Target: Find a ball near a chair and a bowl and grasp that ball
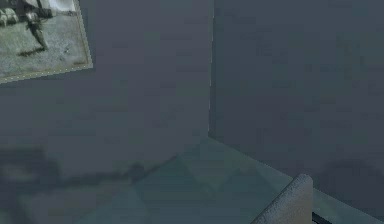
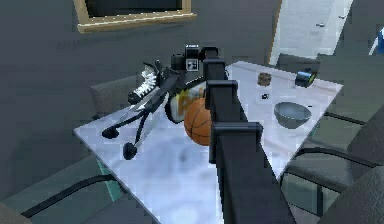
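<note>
An orange ball (image 2: 199,122) rests on the white marble table (image 2: 150,165) in the arm side view, partly hidden by the dark arm bar. To its right on the same table stands a grey bowl (image 2: 291,113). Dark chairs ring the table: one at the left (image 2: 108,95), one behind (image 2: 298,62) and one at the right (image 2: 345,165). The gripper (image 2: 120,141) reaches out left of the ball, its thin fingers (image 2: 130,150) slanting down over bare tabletop. It holds nothing.
A small brown thing (image 2: 265,78) and a dark thing (image 2: 305,79) sit at the table's far end. A framed picture (image 2: 135,12) hangs above. The forward view has a wall corner, a wall picture (image 1: 40,42) and a chair back (image 1: 290,203) at the bottom right.
</note>
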Controlling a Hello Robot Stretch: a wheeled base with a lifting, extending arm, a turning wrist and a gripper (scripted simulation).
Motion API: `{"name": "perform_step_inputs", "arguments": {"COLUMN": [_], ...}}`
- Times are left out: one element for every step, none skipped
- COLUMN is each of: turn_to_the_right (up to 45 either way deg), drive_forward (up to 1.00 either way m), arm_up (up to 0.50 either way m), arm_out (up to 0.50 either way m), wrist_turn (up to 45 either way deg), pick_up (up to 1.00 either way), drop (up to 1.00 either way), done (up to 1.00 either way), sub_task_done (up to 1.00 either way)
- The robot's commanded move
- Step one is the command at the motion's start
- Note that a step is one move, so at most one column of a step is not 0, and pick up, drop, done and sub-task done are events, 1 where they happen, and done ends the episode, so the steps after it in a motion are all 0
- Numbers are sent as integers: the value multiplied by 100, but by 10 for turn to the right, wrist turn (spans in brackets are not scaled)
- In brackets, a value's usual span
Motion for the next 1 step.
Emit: {"name": "perform_step_inputs", "arguments": {"turn_to_the_right": [0], "drive_forward": [0], "arm_up": [0], "arm_out": [0], "wrist_turn": [450], "pick_up": [0], "drop": [0], "done": [0], "sub_task_done": [0]}}
